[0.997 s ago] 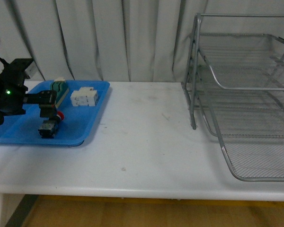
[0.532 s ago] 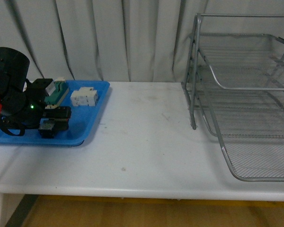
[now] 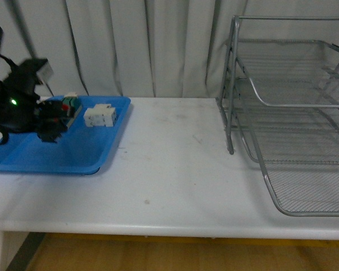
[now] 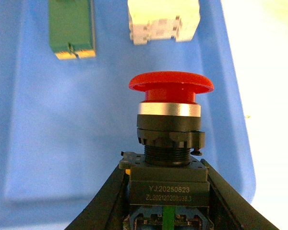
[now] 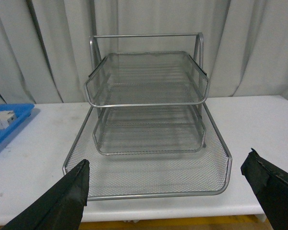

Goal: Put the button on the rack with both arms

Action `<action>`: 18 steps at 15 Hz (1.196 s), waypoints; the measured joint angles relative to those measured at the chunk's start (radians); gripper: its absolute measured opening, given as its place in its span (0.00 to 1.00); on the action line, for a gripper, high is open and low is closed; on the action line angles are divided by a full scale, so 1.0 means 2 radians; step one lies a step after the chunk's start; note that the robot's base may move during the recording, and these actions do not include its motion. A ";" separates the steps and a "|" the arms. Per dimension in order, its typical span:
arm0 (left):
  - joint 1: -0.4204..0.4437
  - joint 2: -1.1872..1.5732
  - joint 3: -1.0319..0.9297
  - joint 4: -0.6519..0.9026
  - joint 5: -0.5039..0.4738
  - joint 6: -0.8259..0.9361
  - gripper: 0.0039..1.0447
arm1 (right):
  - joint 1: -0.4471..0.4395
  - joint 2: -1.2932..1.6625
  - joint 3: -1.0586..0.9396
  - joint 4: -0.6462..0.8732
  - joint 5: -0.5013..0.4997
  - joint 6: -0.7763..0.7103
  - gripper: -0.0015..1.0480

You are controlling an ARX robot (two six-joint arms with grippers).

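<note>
Button (image 4: 170,120) now off tray (image 3: 101,152), in grip of L end effector (image 4: 164,168) (R end effector (image 5: 168,158) wide apart)

Lettering can be read on the button (image 4: 169,143) in the left wrist view. Two lines of pale characters are printed on the flat dark face of its blocky body, just under the threaded black collar. The upper line reads "YJ:20250623". The lower line, in smaller type, seems to read "ZL202120208038.3", though its middle digits are blurred and cannot be told for sure. In the front view the same print is too small to read.
</note>
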State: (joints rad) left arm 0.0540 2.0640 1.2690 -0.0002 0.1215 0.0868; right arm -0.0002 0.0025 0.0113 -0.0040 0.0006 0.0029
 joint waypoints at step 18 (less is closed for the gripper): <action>-0.010 -0.467 -0.313 -0.034 -0.016 -0.044 0.34 | 0.000 0.000 0.000 -0.001 0.000 0.000 0.94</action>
State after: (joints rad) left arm 0.0341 1.1305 0.6430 -0.0681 0.0891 -0.0006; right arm -0.0002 0.0032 0.0113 -0.0051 0.0002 0.0025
